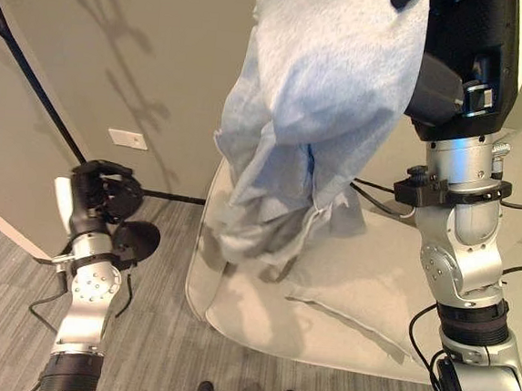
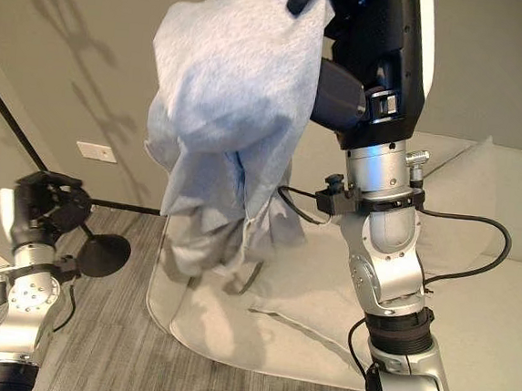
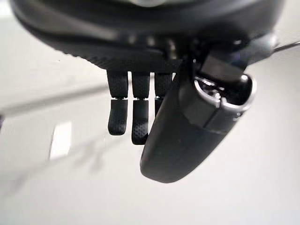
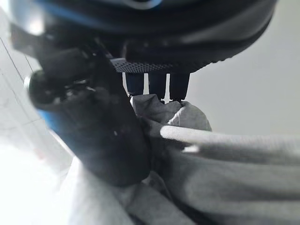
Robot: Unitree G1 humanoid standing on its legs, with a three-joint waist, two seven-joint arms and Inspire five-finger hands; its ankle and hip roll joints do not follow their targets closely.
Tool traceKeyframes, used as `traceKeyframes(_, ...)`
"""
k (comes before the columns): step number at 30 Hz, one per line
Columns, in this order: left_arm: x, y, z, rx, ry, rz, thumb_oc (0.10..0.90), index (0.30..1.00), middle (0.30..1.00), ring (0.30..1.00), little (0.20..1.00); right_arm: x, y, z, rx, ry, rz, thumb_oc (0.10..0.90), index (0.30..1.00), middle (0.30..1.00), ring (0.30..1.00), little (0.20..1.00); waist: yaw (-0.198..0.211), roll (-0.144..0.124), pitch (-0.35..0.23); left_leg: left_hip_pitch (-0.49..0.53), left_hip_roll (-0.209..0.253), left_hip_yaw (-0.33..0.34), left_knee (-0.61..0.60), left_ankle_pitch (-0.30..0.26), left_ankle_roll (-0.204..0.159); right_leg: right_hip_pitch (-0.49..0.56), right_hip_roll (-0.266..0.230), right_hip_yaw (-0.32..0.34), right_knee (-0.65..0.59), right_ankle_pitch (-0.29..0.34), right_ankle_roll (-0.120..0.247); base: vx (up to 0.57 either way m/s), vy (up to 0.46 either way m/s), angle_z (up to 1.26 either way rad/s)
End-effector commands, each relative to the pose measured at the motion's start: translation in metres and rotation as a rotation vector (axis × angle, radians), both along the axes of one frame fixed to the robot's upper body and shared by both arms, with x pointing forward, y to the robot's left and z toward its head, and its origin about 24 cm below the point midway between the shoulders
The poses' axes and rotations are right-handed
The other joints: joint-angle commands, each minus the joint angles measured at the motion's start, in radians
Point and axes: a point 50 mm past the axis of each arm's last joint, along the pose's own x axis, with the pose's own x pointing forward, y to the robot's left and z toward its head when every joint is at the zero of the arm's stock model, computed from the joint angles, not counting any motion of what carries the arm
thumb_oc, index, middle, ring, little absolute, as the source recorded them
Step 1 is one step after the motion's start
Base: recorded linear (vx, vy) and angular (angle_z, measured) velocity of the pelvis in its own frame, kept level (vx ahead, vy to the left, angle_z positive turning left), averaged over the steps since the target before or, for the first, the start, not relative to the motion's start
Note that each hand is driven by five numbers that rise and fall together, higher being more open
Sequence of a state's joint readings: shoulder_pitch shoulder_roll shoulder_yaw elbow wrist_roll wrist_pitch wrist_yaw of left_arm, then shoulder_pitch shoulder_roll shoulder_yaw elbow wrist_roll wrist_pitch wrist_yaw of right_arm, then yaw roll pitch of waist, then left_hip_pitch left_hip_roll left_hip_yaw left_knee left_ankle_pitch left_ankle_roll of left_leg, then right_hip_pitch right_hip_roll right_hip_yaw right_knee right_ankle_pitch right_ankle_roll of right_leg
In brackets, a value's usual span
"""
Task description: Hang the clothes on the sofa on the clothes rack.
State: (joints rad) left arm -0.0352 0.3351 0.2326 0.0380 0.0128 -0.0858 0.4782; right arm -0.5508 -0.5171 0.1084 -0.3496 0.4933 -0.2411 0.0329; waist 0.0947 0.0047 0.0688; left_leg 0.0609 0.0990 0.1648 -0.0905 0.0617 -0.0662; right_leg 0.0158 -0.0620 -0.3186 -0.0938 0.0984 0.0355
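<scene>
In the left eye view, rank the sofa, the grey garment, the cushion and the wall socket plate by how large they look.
1. sofa, though cut off by the frame
2. grey garment, held up near the camera by the right hand, so it looms
3. cushion
4. wall socket plate

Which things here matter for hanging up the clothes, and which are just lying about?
For the job:
- grey garment, lifted, pinched in the right robot hand
- sofa it came from
- left robot hand, fingers curled, holding nothing
- black slanted pole, possibly the rack

Just lying about:
- cushion on the sofa
- wall socket
</scene>
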Motion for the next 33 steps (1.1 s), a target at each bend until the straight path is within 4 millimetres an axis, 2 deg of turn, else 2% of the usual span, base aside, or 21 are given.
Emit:
traceKeyframes(1,0.015,-0.013,0.066,0.241,-0.278,-0.079,0.4,0.3,0.3,0.3,0.3,-0.029,0.004,0.029,0.067,-0.225,0.138,0.4,0.3,0.3,0.3,0.3,0.014,-0.032,-0.115,-0.023,0.043,0.024,0.014,-0.022,-0.049,0.079,-0.021,0.011,0.007,-0.149,0.056,-0.03,-0.003,-0.06)
traceKeyframes(4,0.014,-0.029,0.068,0.204,-0.326,-0.184,0.4,0.3,0.3,0.3,0.3,-0.023,0.009,0.025,0.067,-0.199,0.136,0.4,0.3,0.3,0.3,0.3,0.028,-0.039,-0.085,-0.062,0.034,0.023,0.096,-0.046,-0.049,0.088,-0.038,0.002,0.007,-0.144,0.052,-0.07,0.024,-0.03)
traceKeyframes(5,0.014,-0.038,0.068,0.177,-0.337,-0.276,0.4,0.3,0.3,0.3,0.3,-0.019,0.008,0.025,0.059,-0.197,0.111,0.4,0.3,0.3,0.3,0.3,0.03,-0.044,-0.072,-0.091,0.039,0.027,0.136,-0.053,-0.056,0.09,-0.044,-0.008,0.007,-0.14,0.052,-0.12,0.085,0.15)
traceKeyframes(6,0.013,-0.049,0.063,0.123,-0.332,-0.393,0.736,0.804,0.804,0.804,0.804,-0.014,0.007,0.028,0.03,-0.196,0.066,0.4,0.3,0.3,0.3,0.3,0.027,-0.051,-0.058,-0.114,0.065,0.04,0.17,-0.056,-0.065,0.09,-0.052,-0.022,0.007,-0.134,0.052,-0.11,0.125,0.29)
traceKeyframes(7,0.008,-0.055,0.059,0.083,-0.315,-0.477,0.8,0.9,0.9,0.9,0.9,-0.011,0.007,0.03,0.005,-0.196,0.033,0.4,0.3,0.3,0.3,0.3,0.028,-0.05,-0.055,-0.111,0.084,0.044,0.181,-0.065,-0.068,0.092,-0.053,-0.025,0.007,-0.13,0.053,-0.08,0.17,0.47)
traceKeyframes(10,0.001,-0.069,0.044,-0.021,-0.245,-0.666,0.8,0.9,0.9,0.9,0.9,-0.005,0.004,0.034,-0.018,-0.193,-0.043,0.4,0.3,0.3,0.3,0.3,0.04,-0.057,-0.039,-0.085,0.144,0.036,0.18,-0.056,-0.079,0.086,-0.082,-0.037,0.007,-0.11,0.067,-0.06,0.21,0.26)
traceKeyframes(12,-0.002,-0.08,0.028,-0.09,-0.162,-0.771,0.8,0.9,0.9,0.9,0.9,-0.004,-0.002,0.038,-0.035,-0.205,-0.103,0.4,0.3,0.3,0.3,0.3,0.037,-0.041,-0.039,-0.048,0.154,0.005,0.136,-0.068,-0.085,0.088,-0.087,-0.041,0.01,-0.114,0.078,-0.03,0.236,0.06)
traceKeyframes(15,-0.011,-0.094,0.012,-0.189,-0.056,-0.937,0.8,0.9,0.9,0.9,0.9,-0.003,-0.015,0.04,-0.03,-0.206,-0.19,0.4,0.3,0.3,0.3,0.3,0.022,-0.034,-0.048,-0.051,0.122,-0.003,0.111,-0.075,-0.072,0.081,-0.133,-0.066,0.032,-0.086,0.091,0.0,0.314,0.32)
traceKeyframes(16,-0.017,-0.1,0.006,-0.268,-0.013,-1.02,0.8,0.9,0.9,0.9,0.9,-0.002,-0.019,0.037,-0.007,-0.191,-0.204,0.4,0.3,0.3,0.3,0.3,0.02,-0.034,-0.051,-0.047,0.085,-0.008,0.106,-0.094,-0.046,0.07,-0.166,-0.069,0.06,-0.077,0.102,0.01,0.307,0.48)
traceKeyframes(20,-0.019,-0.108,-0.002,-0.362,0.029,-1.09,0.8,0.9,0.9,0.9,0.9,-0.003,-0.013,0.03,0.012,-0.167,-0.164,0.4,0.3,0.3,0.3,0.3,0.018,-0.055,-0.046,-0.035,0.025,-0.007,0.099,-0.114,-0.007,0.051,-0.228,-0.074,0.122,-0.071,0.129,-0.01,0.254,0.27)
traceKeyframes(23,-0.012,-0.127,-0.003,-0.408,0.044,-1.171,0.8,0.9,0.9,0.9,0.9,-0.005,0.003,0.022,0.031,-0.134,-0.065,0.4,0.3,0.3,0.3,0.3,0.007,-0.067,-0.043,-0.008,-0.021,-0.003,0.071,-0.121,0.023,0.033,-0.27,-0.067,0.181,-0.067,0.143,0.0,0.275,0.24)
traceKeyframes(24,-0.003,-0.145,-0.003,-0.427,0.048,-1.226,0.8,0.9,0.9,0.9,0.9,-0.006,0.012,0.017,0.073,-0.104,0.011,0.4,0.3,0.3,0.3,0.3,0.0,-0.079,-0.042,0.02,-0.046,0.002,0.037,-0.12,0.038,0.017,-0.295,-0.056,0.247,-0.076,0.15,0.0,0.226,0.11)
traceKeyframes(25,-0.002,-0.145,-0.002,-0.425,0.046,-1.228,0.8,0.9,0.9,0.9,0.9,-0.006,0.011,0.017,0.073,-0.106,0.009,0.4,0.3,0.3,0.3,0.3,0.001,-0.082,-0.042,0.017,-0.05,0.003,0.034,-0.113,0.041,0.012,-0.299,-0.055,0.247,-0.072,0.15,0.0,0.237,0.13)
traceKeyframes(27,0.01,-0.168,0.0,-0.406,0.044,-1.272,0.8,0.9,0.9,0.9,0.9,-0.011,0.022,0.012,0.109,-0.084,0.088,0.4,0.3,0.3,0.3,0.3,-0.012,-0.1,-0.039,0.043,-0.069,0.006,0.015,-0.121,0.055,-0.003,-0.319,-0.04,0.306,-0.068,0.155,0.01,0.141,0.09)
traceKeyframes(29,0.026,-0.194,0.002,-0.269,0.055,-1.265,0.8,0.9,0.9,0.9,0.9,-0.018,0.031,0.008,0.154,-0.072,0.172,0.4,0.3,0.3,0.3,0.3,-0.027,-0.125,-0.042,0.061,-0.087,0.011,0.01,-0.127,0.066,-0.016,-0.335,-0.024,0.346,-0.054,0.16,0.02,0.108,-0.05)
traceKeyframes(30,0.027,-0.195,0.002,-0.266,0.053,-1.266,0.8,0.9,0.9,0.9,0.9,-0.018,0.031,0.009,0.153,-0.074,0.17,0.4,0.3,0.3,0.3,0.3,-0.026,-0.125,-0.041,0.058,-0.089,0.011,0.009,-0.122,0.067,-0.018,-0.336,-0.024,0.344,-0.05,0.159,0.05,0.077,-0.04)
traceKeyframes(31,0.042,-0.22,0.001,-0.149,0.087,-1.254,0.8,0.9,0.9,0.9,0.9,-0.026,0.04,0.008,0.186,-0.076,0.233,0.4,0.3,0.3,0.3,0.3,-0.042,-0.145,-0.044,0.072,-0.099,0.015,0.009,-0.13,0.073,-0.025,-0.341,-0.007,0.368,-0.046,0.163,0.01,0.045,-0.02)
traceKeyframes(32,0.043,-0.221,0.001,-0.146,0.084,-1.255,0.8,0.9,0.9,0.9,0.9,-0.026,0.04,0.008,0.185,-0.078,0.231,0.4,0.3,0.3,0.3,0.3,-0.041,-0.145,-0.043,0.069,-0.1,0.015,0.007,-0.125,0.074,-0.028,-0.342,-0.007,0.364,-0.041,0.162,0.04,0.057,-0.18)
traceKeyframes(33,0.057,-0.235,0.0,-0.043,0.118,-1.215,0.8,0.9,0.9,0.9,0.9,-0.032,0.044,0.004,0.217,-0.067,0.274,0.4,0.3,0.3,0.3,0.3,-0.056,-0.159,-0.049,0.072,-0.107,0.015,0.006,-0.126,0.078,-0.033,-0.345,0.0,0.369,-0.036,0.16,0.01,0.032,-0.28)
